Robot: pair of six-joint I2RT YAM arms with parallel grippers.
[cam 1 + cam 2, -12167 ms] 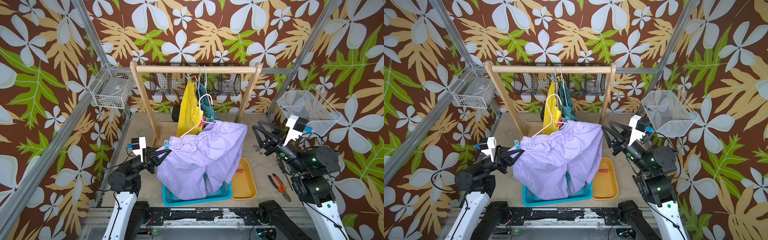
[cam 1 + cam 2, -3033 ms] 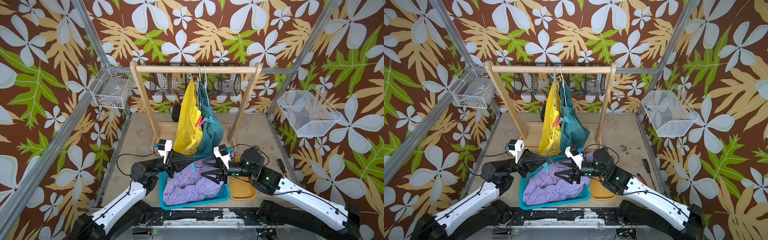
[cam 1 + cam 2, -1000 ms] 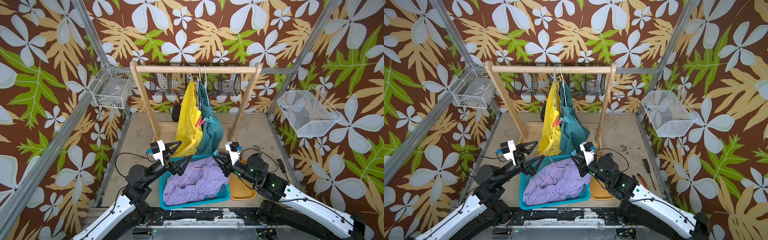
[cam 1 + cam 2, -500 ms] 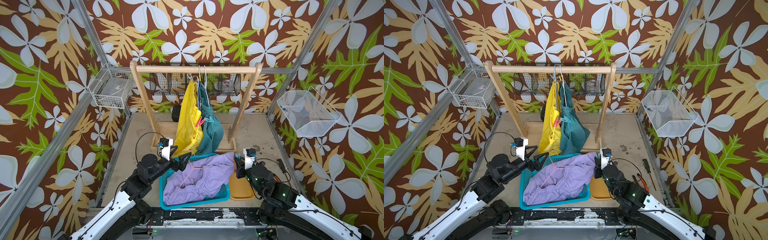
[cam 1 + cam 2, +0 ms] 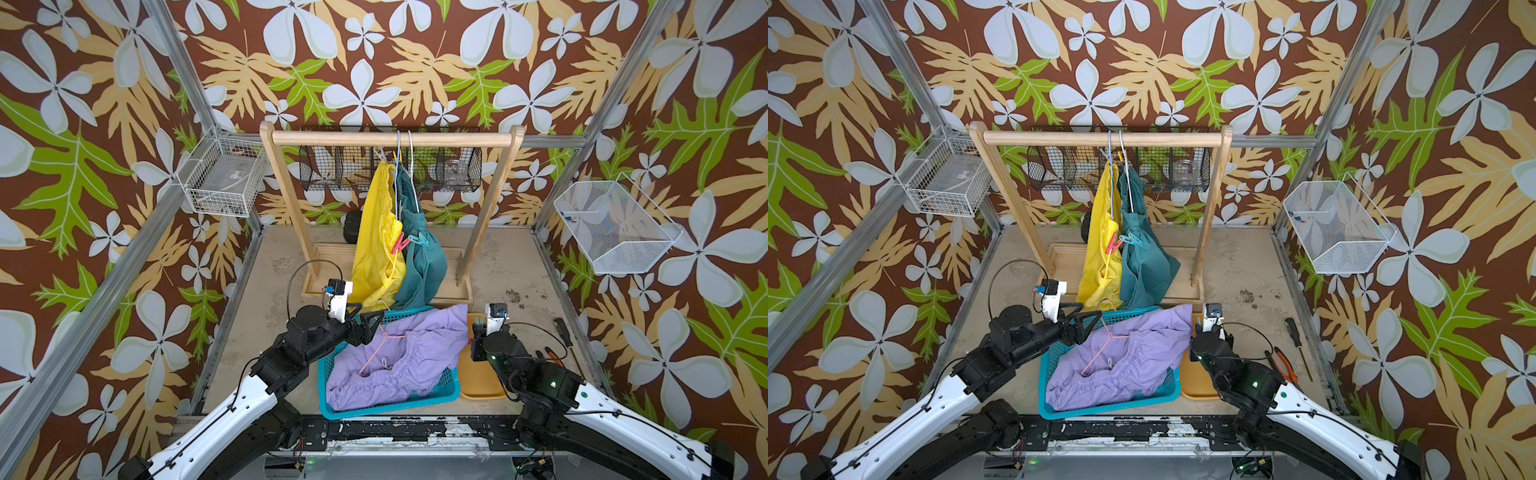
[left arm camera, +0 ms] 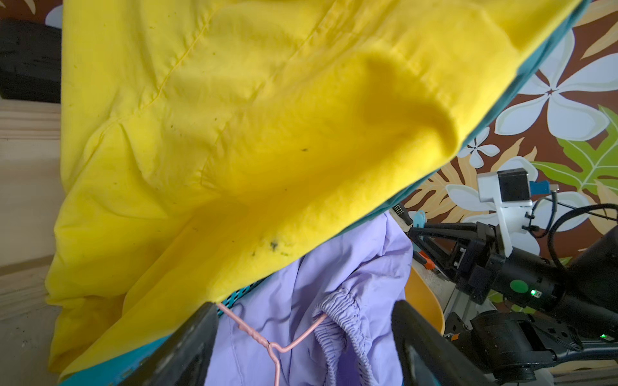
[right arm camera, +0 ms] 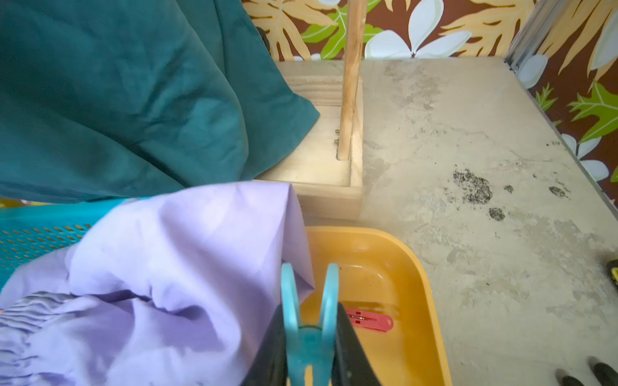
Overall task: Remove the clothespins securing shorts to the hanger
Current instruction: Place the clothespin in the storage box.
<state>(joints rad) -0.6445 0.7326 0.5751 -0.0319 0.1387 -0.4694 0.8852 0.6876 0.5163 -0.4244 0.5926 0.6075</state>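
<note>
Two pairs of shorts hang from the wooden rail (image 5: 390,138) in both top views, the yellow shorts (image 5: 376,232) left of the teal green shorts (image 5: 419,257), with a red-pink clothespin (image 5: 400,246) and a light blue clothespin (image 5: 419,240) clipped where they meet. Nearer, the lilac shorts (image 5: 399,357) lie heaped in a blue basket (image 5: 386,409) on the table (image 5: 519,270), an orange tray (image 5: 478,380) just right of it. From the left wrist, the left jaws stand spread over the lilac shorts, a pink hanger (image 6: 264,339) lying between them and the yellow shorts hanging close beyond. From the right wrist, the right jaws pinch a teal clothespin (image 7: 309,314) at the tray's edge beside the lilac shorts; another red-pink clothespin (image 7: 368,321) lies flat in the tray.
</note>
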